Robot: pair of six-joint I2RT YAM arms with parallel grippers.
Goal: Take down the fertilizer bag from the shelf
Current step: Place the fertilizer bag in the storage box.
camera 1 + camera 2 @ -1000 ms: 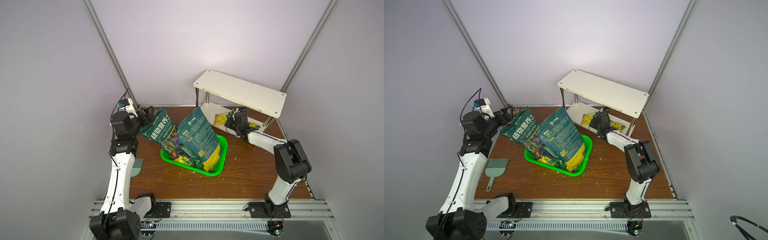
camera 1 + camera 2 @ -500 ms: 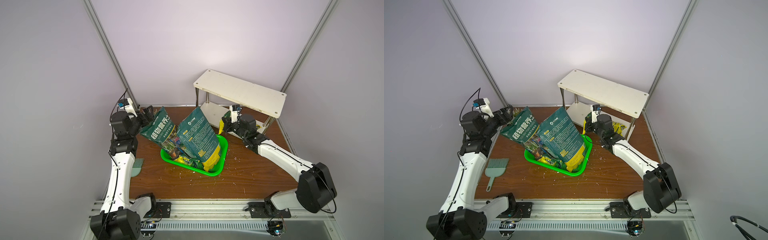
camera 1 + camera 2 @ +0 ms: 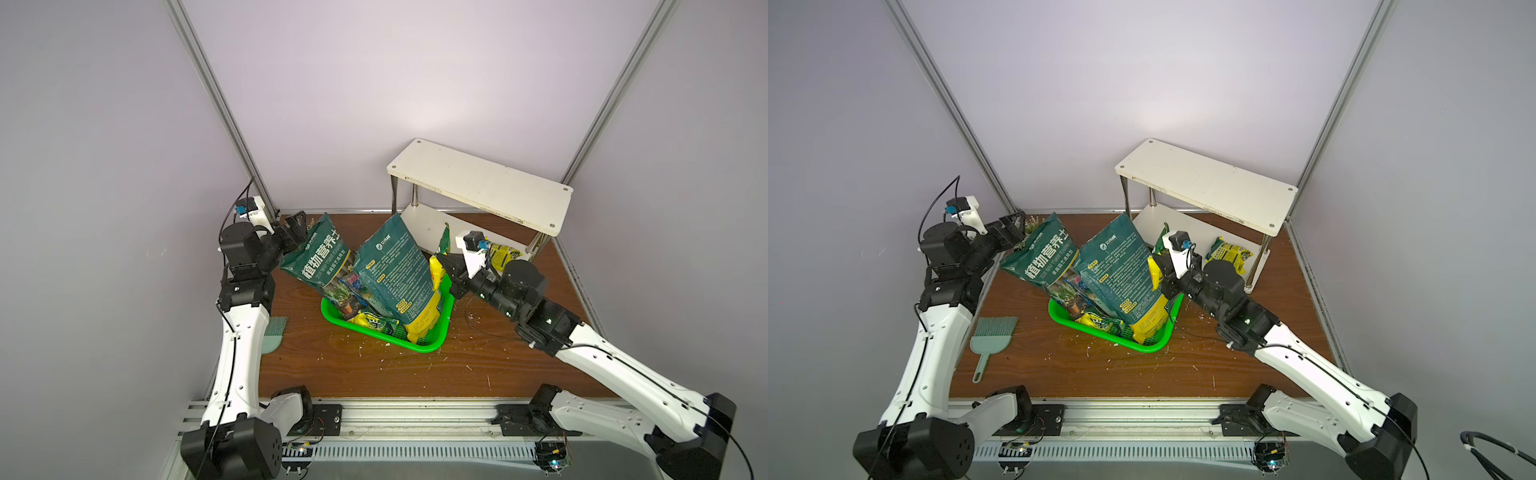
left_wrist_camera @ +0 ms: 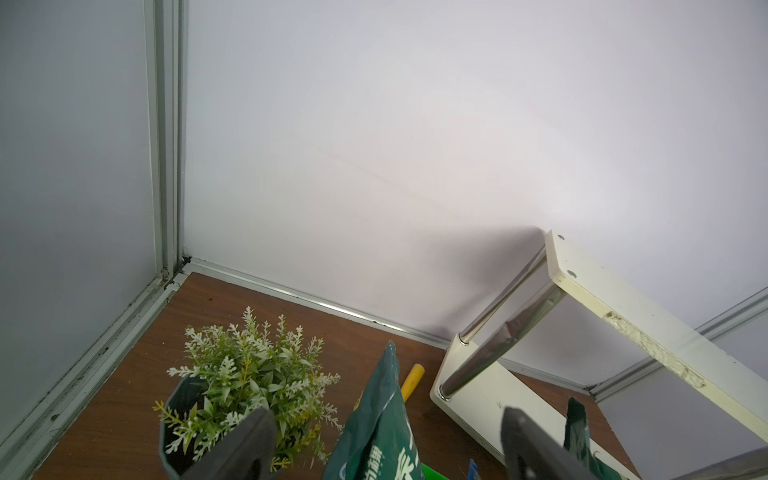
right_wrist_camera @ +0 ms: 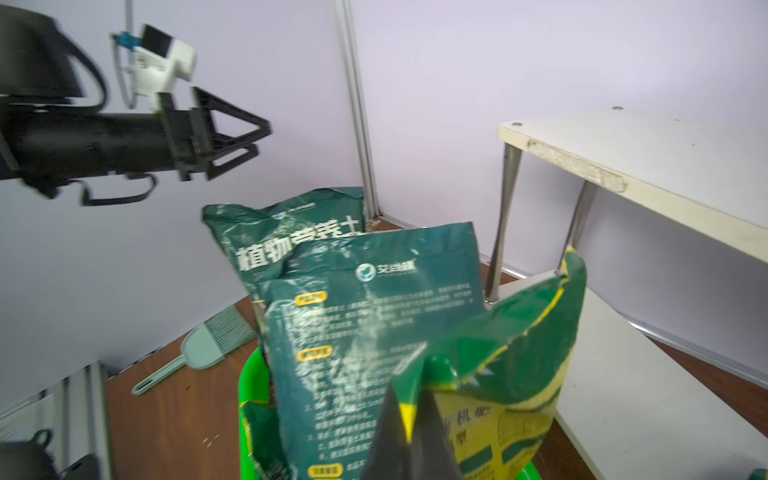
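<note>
**Fertilizer bag is off the shelf**

My right gripper (image 5: 409,436) has pulled back from the shelf (image 3: 478,183), clamped on the fertilizer bag (image 5: 498,374). The bag now hangs just in front of the shelf's lower board, so the takedown looks nearly done. It is green and yellow, crumpled and soft, with a ragged top. My left gripper (image 3: 296,232) is well away from the shelf, jaws apart and empty.

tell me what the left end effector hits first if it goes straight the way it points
Probably the top edge of the big-lettered dark green soil bag: in the left wrist view it rises between the fingers of the open left end effector. Depth is unclear, so it might pass above.
</note>
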